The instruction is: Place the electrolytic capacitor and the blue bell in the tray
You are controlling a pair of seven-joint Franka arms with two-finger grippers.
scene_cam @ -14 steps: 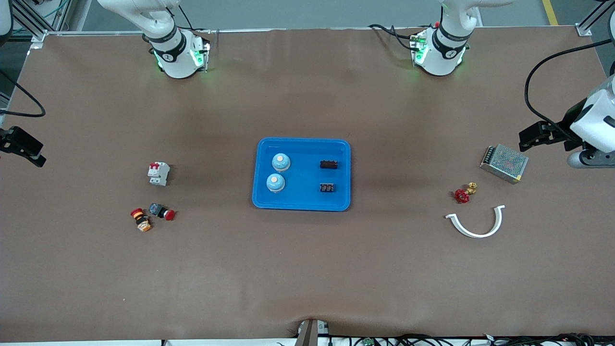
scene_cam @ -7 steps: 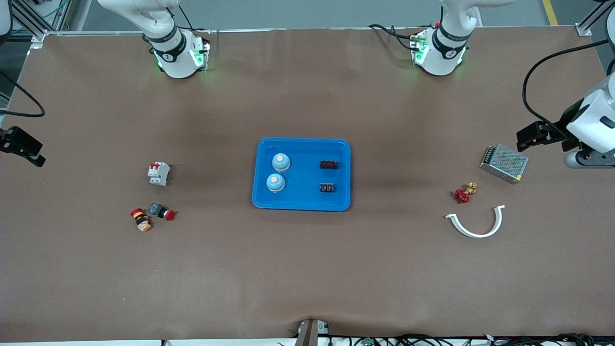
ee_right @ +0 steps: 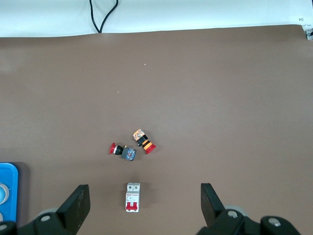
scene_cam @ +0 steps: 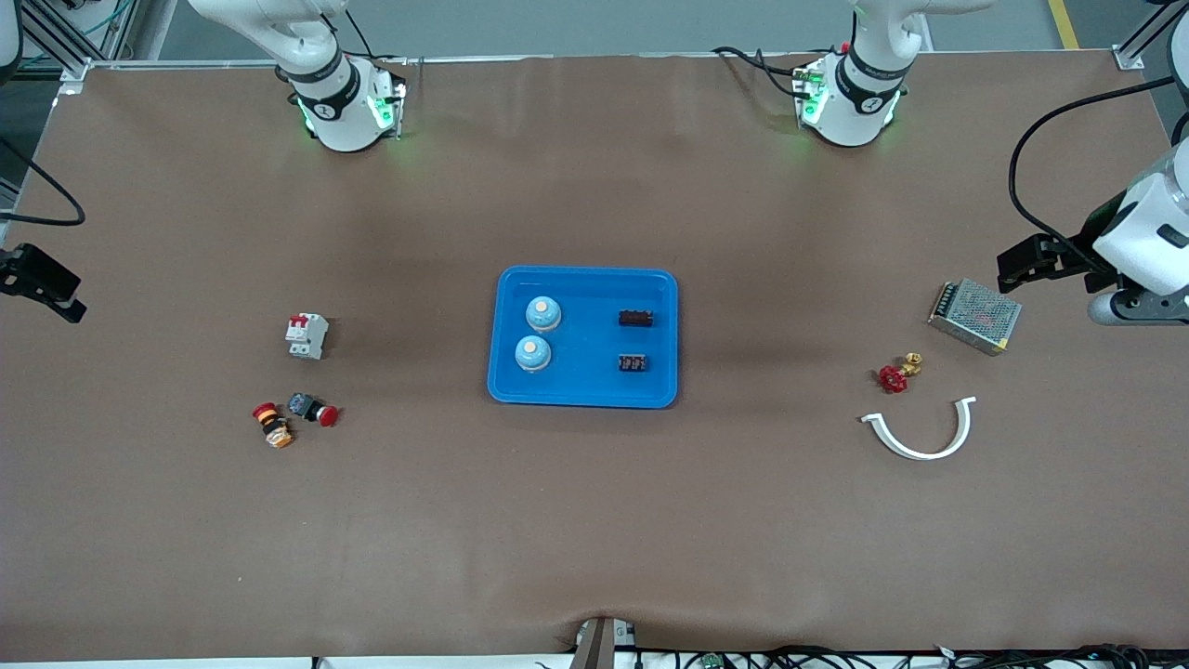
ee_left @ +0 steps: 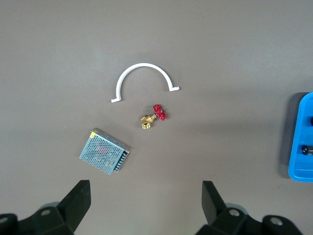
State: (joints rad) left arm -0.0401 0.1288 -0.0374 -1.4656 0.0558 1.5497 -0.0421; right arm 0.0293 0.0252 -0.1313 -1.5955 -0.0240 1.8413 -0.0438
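The left hand [scene_cam: 1017,268] has drifted slightly toward the tray, fingers wide, over bare table beside the mesh box [scene_cam: 974,316]. The tray [scene_cam: 583,390] sits mid-table, holding two bells [scene_cam: 542,313] and two dark parts [scene_cam: 635,319]. The right hand [ee_right: 142,208] waits, spread wide

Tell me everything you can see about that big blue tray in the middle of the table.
The tray is a shallow, bright-blue rectangle with rounded corners and a low raised rim, plastic by the look of it. It lies flat on the brown table, about midway between the two arms' ends. Inside, toward the right arm's end, sit two blue bells with pale round tops; toward the left arm's end lie two small dark parts. No gripper touches it. The wrist views each catch only an edge of it.
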